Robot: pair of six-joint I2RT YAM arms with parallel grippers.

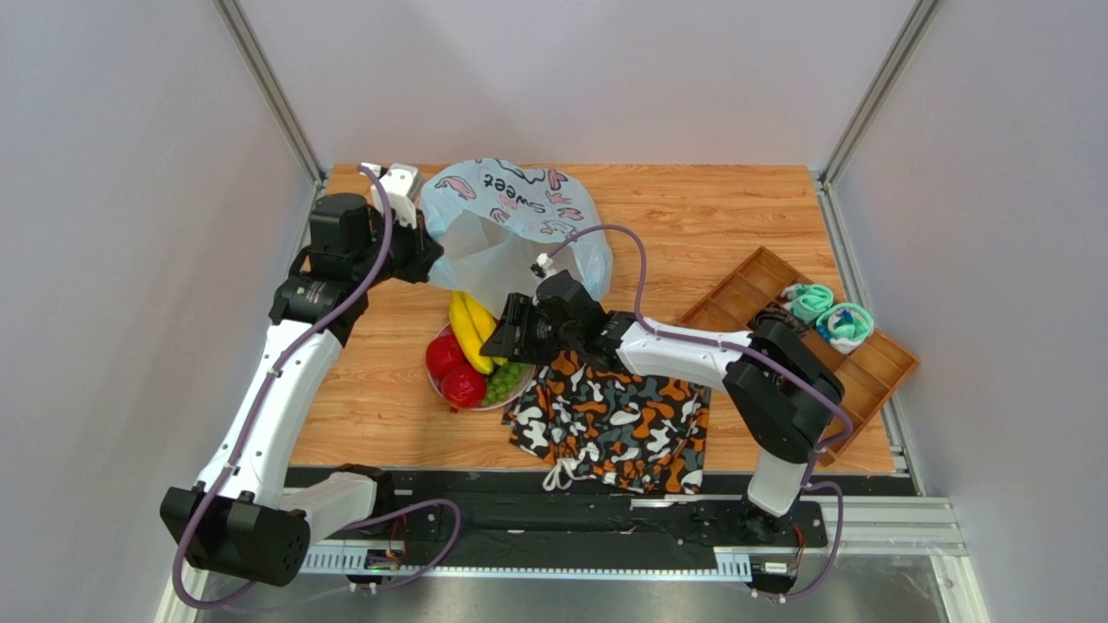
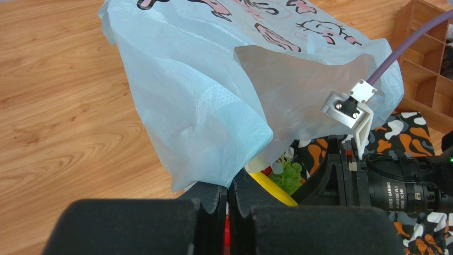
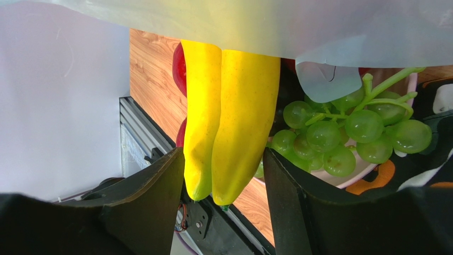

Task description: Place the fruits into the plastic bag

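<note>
Two yellow bananas (image 3: 228,122) are about to be gripped by the right hand (image 3: 223,159), the light-blue plastic bag (image 2: 202,95) is held by the left hand (image 2: 228,194).

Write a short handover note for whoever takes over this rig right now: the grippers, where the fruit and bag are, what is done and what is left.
Left gripper: jaws shut on a lower edge of the plastic bag, which sits toward the far side of the table.
Right gripper: jaws closing around the two bananas, just below the bag's edge.
Grapes and red fruits lie on the plate.
Done: bag held; no fruit visibly in the bag.
Left: grip the bananas and put them in, then the rest.
</note>
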